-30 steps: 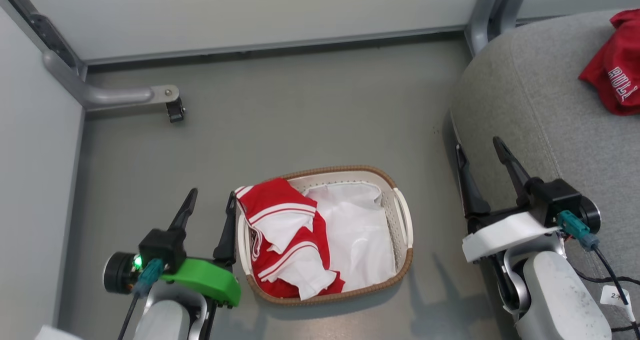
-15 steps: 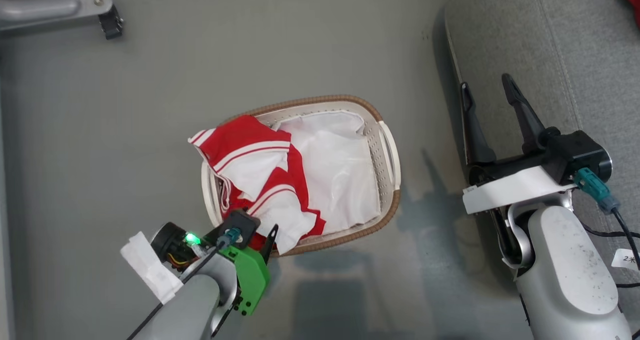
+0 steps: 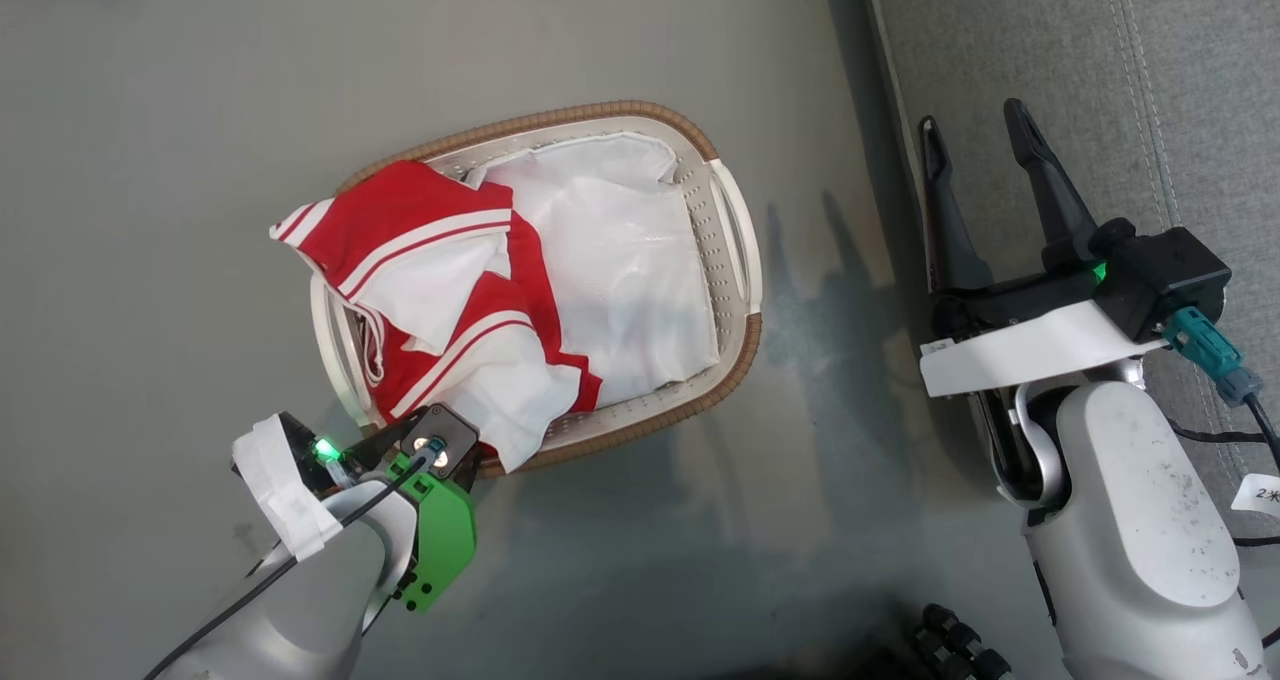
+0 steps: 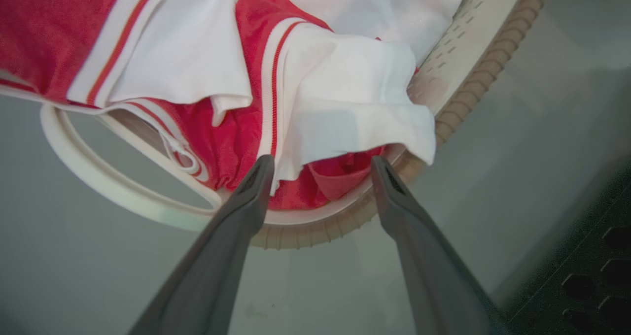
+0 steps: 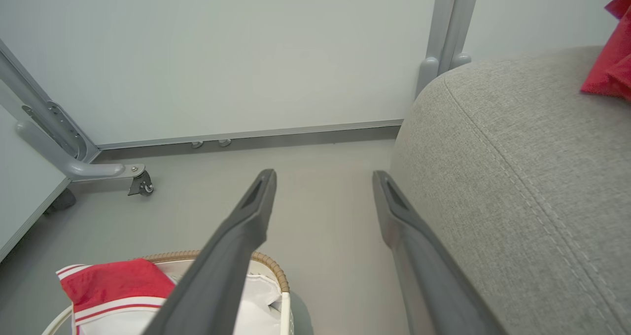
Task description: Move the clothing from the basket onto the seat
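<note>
Smooth grey floor [image 3: 150,110] bore the basket [image 3: 712,260] beside the seat [image 3: 1150,60] — left gripper [image 4: 321,158] and right gripper [image 3: 972,115] gaped empty, pale wall [image 5: 246,54] behind.

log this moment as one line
left gripper open at clothing in basket | right gripper open beside seat

The left forearm [image 3: 310,610] and right forearm [image 3: 1130,530] are pale grey shells, the right speckled dark. The left gripper [image 4: 321,160] wears a green bracket [image 3: 440,545] and a green light [image 3: 323,450]. The right gripper [image 3: 972,118] has long dark fingers [image 3: 1045,190], a white bracket [image 3: 1010,355] and a teal cable plug [image 3: 1200,342].
</note>
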Available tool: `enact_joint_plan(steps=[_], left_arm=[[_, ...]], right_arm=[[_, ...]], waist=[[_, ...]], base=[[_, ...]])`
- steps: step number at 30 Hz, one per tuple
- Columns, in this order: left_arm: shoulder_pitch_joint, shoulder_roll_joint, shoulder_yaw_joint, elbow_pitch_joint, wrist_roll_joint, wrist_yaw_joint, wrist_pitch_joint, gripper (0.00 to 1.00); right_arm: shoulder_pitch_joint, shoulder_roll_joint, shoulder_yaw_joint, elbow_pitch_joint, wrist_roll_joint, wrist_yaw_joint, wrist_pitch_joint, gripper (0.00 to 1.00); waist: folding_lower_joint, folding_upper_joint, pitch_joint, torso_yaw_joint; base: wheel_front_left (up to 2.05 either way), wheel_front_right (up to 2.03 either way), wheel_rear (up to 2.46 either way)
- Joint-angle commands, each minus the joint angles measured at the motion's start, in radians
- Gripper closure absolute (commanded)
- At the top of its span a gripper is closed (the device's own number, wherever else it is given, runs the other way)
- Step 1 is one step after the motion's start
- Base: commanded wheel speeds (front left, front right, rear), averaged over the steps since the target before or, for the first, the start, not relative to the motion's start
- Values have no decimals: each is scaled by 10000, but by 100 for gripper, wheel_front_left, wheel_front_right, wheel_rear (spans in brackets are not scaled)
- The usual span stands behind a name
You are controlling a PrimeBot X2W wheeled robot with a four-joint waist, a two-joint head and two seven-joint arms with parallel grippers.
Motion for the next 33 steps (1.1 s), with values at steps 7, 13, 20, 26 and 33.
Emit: enact_joint_plan(steps=[7,13,20,26,33], left_arm=[[-562,-14,-177,709,114,106,-290,0],[-887,-92,-310,1198,185,164,-390,0],[-1170,-148,-421,1647,128,177,-354,8],[-1321,-332,-452,1757,-1,195,-723,100],[-1328,-580,-542,1468,-113,122,-1375,100]], right_arm=[[-187,-28,117,-143,224,-14,-23,0],[-297,-28,225,-205,354,-14,-23,0],[-336,-28,304,-264,500,-14,-23,0],[-266,-28,342,-188,562,-14,-23,0],[-81,-29,361,33,501,-14,-23,0]], waist=[[-2,0,587,-435],[-2,0,788,-663],[-2,0,904,-849],[-2,0,769,-889],[-2,0,101,-729]], base=[[0,0,0],[0,0,0],[0,0,0],[0,0,0],[0,0,0]])
